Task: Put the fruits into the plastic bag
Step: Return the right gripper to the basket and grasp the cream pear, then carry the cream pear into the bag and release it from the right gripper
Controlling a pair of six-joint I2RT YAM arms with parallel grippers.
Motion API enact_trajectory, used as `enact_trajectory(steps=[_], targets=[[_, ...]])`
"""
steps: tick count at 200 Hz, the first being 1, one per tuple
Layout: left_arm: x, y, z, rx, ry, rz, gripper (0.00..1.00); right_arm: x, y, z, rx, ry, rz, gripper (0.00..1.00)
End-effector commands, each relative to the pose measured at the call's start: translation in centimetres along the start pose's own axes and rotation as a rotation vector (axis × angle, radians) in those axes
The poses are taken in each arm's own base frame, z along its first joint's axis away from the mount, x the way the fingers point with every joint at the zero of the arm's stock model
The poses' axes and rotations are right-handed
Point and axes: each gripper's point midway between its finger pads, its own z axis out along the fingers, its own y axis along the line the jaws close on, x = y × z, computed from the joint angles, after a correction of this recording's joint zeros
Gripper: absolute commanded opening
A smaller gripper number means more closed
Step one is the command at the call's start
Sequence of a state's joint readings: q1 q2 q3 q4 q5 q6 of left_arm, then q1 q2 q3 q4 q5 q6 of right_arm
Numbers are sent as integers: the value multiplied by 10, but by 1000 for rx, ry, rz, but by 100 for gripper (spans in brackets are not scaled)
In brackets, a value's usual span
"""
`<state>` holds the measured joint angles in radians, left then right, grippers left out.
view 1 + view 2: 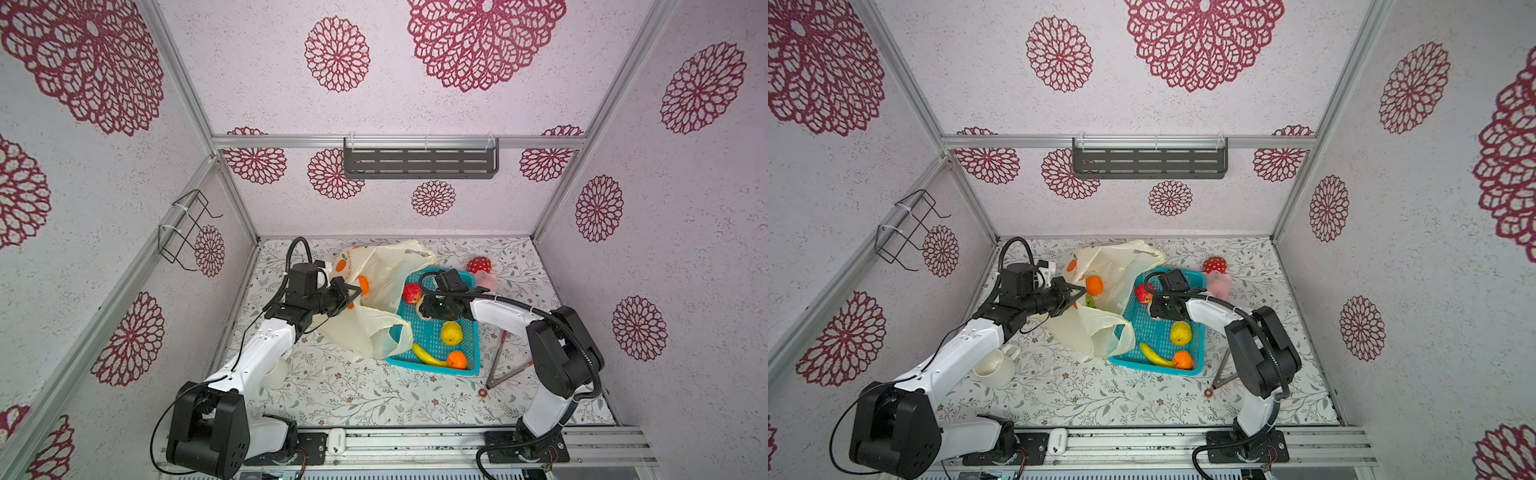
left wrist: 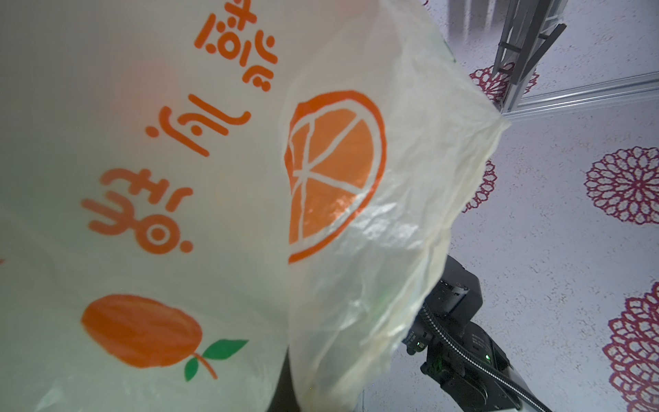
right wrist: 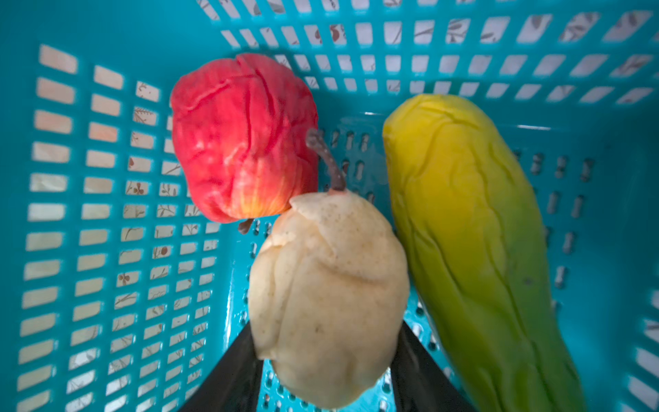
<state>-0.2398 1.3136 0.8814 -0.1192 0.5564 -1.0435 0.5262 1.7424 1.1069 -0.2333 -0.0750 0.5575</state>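
- Left gripper (image 1: 352,294) is seen clamped tight on the rim of the plastic bag (image 1: 386,266); the mouth is held up and open toward the basket.
- The left wrist view is mostly filled by the bag film (image 2: 249,178), with the orange print facing the lens.
- Inside the bag, one orange (image 1: 1094,284) is seen just past the left fingertips, and a green piece (image 1: 1090,301) beside it is partly hidden.
- The bag lies on the table (image 1: 353,395), left of the teal basket (image 1: 432,370); its near loop overlaps the basket's left edge.
- Right gripper (image 3: 326,339) is lowered into the basket, jaws part-open and straddling the beige pear (image 3: 328,285), one finger at each side. A firm grip cannot be confirmed.
- The red apple (image 3: 242,139) touches the pear's stem end; a yellow-green oblong (image 3: 474,232) lies just beside the pear.
- Also in the basket, nearer the front wall, are a yellow lemon (image 1: 451,332), a banana (image 1: 428,356) and a second orange (image 1: 457,359).
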Motion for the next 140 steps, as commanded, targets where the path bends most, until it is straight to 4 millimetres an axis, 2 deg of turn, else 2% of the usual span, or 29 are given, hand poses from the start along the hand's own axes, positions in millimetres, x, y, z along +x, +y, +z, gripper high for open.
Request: enact_trajectory(steps=[1,38,61,91,109,140], targets=[[-2,-2,2,3,0,10,0,-22,13,-37,-51,-107,-42,37],[-2,-2,2,4,0,10,0,-27,34,-77,-153,-191,-102,35],[-2,-2,2,3,-1,10,0,-27,66,-107,-287,-249,-188,35],[-1,-2,3,2,2,10,0,-21,117,-140,-436,-309,-329,35],[-2,-3,2,3,-1,11,0,-22,140,-142,-480,-313,-378,36],[-2,-4,2,4,-4,13,0,-28,168,-121,-512,-272,-393,36]])
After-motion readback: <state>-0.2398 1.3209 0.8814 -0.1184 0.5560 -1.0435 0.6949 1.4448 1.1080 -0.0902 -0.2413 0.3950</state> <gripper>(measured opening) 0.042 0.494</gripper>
